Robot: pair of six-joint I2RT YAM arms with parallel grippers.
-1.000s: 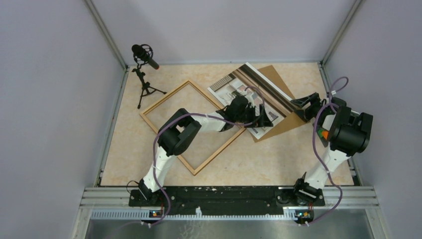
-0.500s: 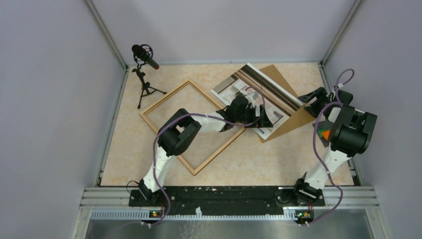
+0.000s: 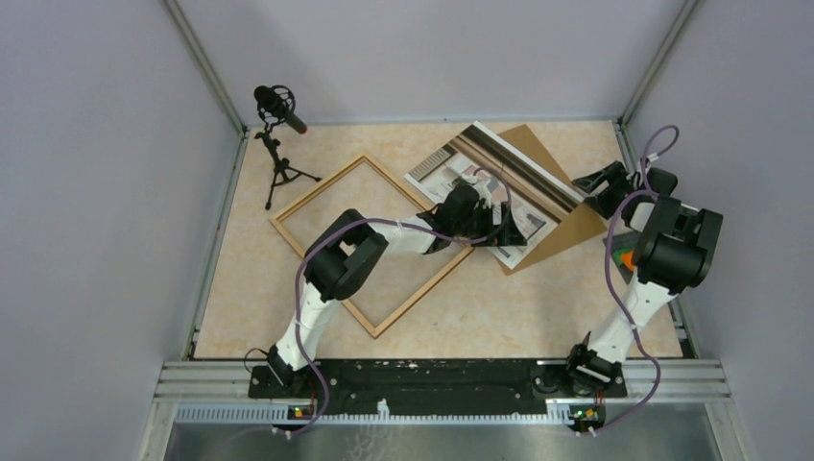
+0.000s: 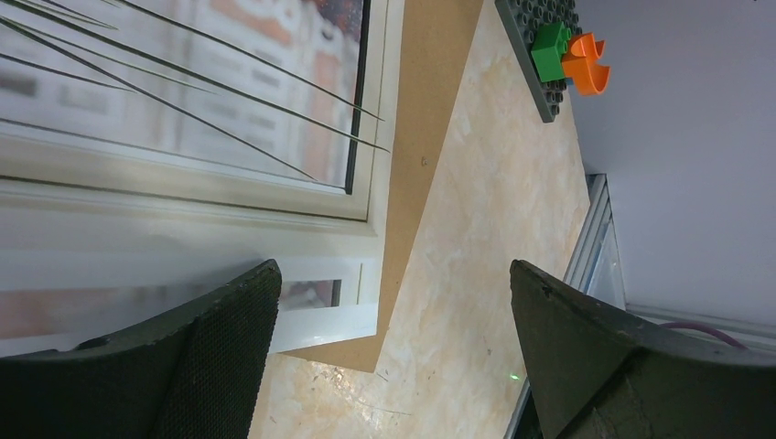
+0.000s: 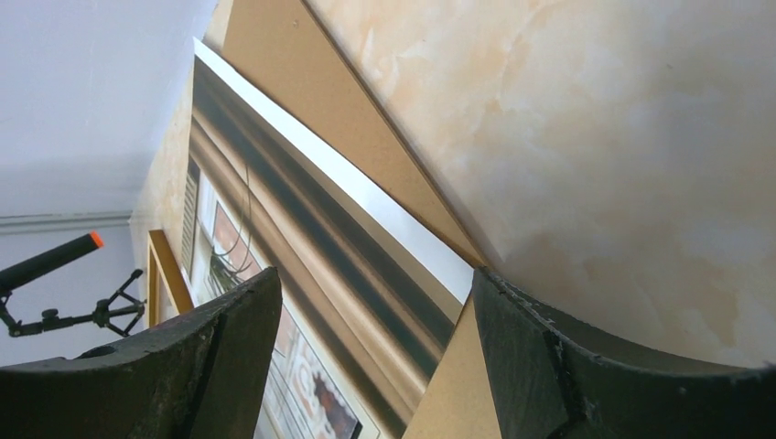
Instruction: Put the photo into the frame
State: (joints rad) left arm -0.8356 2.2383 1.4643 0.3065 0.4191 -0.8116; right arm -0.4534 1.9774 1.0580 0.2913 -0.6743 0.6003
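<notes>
Left hand [image 4: 392,283] hangs released low over the near corner of the photo [image 3: 480,168], one finger [image 4: 183,366] above the print and the other above bare desk [image 3: 499,307]; whether it touches the paper I cannot tell. Right hand [image 5: 375,283] is likewise released, its fingers spread either side of the right corner of the photo and of the brown board [image 3: 566,226] beneath it, near the right edge of the desk. Photo lies picture-up on the board toward the far right corner, turned diamond-wise, with the board showing along its right side. Frame [image 3: 318,189] lies flat left of the middle, also diamond-wise, its right corner just beside the photo, under the left arm. Mic stand [image 3: 275,158] is in the far left corner. Green and orange bricks [image 4: 554,50] sit on a grey plate [image 4: 535,14] by the right edge.
</notes>
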